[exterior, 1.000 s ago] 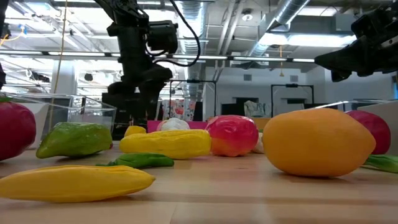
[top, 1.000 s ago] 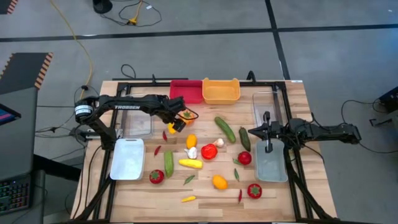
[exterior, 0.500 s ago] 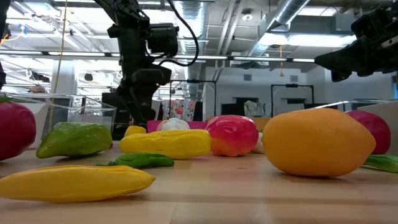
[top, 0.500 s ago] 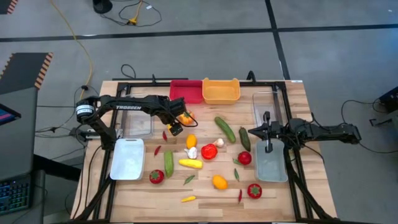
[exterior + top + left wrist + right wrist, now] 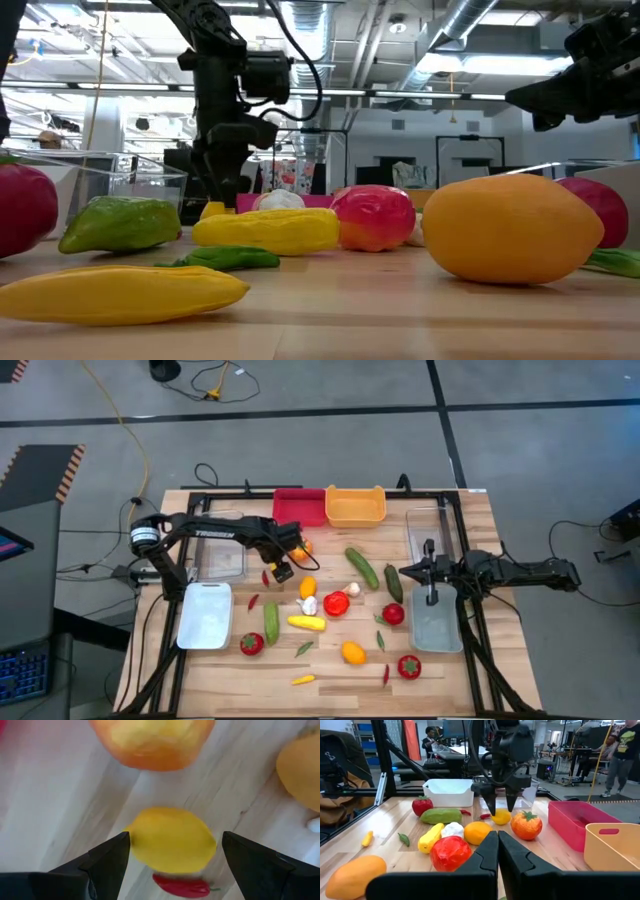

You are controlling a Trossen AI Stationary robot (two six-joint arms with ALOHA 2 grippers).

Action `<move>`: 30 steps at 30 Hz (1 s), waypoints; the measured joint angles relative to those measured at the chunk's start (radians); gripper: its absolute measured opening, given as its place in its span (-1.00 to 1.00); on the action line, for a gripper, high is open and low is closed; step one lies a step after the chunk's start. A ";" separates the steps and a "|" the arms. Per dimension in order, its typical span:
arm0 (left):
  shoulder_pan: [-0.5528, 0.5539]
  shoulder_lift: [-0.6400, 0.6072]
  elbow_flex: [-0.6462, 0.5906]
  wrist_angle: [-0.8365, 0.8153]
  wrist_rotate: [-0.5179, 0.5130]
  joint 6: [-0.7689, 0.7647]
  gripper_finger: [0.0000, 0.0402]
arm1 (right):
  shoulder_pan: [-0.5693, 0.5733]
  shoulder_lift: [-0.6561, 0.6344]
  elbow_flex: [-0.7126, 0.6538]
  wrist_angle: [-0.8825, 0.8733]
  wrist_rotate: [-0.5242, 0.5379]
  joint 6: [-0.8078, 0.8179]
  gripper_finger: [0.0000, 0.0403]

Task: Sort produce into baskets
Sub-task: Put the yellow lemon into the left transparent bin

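My left gripper (image 5: 283, 568) is open and points down over a yellow lemon (image 5: 172, 839) on the table, in front of the red bin (image 5: 299, 506). Its two fingers (image 5: 107, 860) stand on either side of the lemon, apart from it; the right wrist view shows this too (image 5: 501, 816). An orange tomato-like piece (image 5: 302, 546) lies just beyond, and a red chili (image 5: 182, 886) lies beside the lemon. My right gripper (image 5: 497, 855) is shut and empty, held above the table's right side by the right white tray (image 5: 437, 622).
The orange-yellow bin (image 5: 355, 506) stands beside the red one at the far edge. Clear tubs (image 5: 220, 560) (image 5: 430, 525) and a left white tray (image 5: 205, 615) flank the table. Cucumbers, tomatoes, garlic, chilies and yellow pieces (image 5: 307, 623) are scattered over the middle.
My left gripper has come down over the lemon, so its fingers now reach close to the table on either side of it. The lemon and the other produce have stayed where they were.
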 joint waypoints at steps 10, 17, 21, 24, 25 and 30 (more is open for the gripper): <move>-0.002 0.039 -0.006 -0.007 -0.036 0.040 0.52 | 0.000 0.000 0.000 0.000 0.003 0.000 -0.82; -0.004 0.045 -0.005 -0.034 -0.036 0.036 0.52 | 0.000 0.000 0.000 0.000 0.004 0.000 -0.82; -0.004 0.045 -0.005 -0.066 -0.045 0.021 0.52 | 0.000 0.000 0.000 0.000 0.004 0.000 -0.82; -0.004 0.045 -0.005 -0.094 -0.049 0.018 0.52 | 0.000 0.000 0.000 0.000 0.004 0.000 -0.82; -0.004 0.045 -0.005 -0.097 -0.050 0.017 0.52 | 0.000 0.000 0.000 0.000 0.004 0.000 -0.82; -0.004 0.047 -0.005 -0.102 -0.052 0.025 0.51 | 0.000 0.000 0.000 0.000 0.004 0.000 -0.82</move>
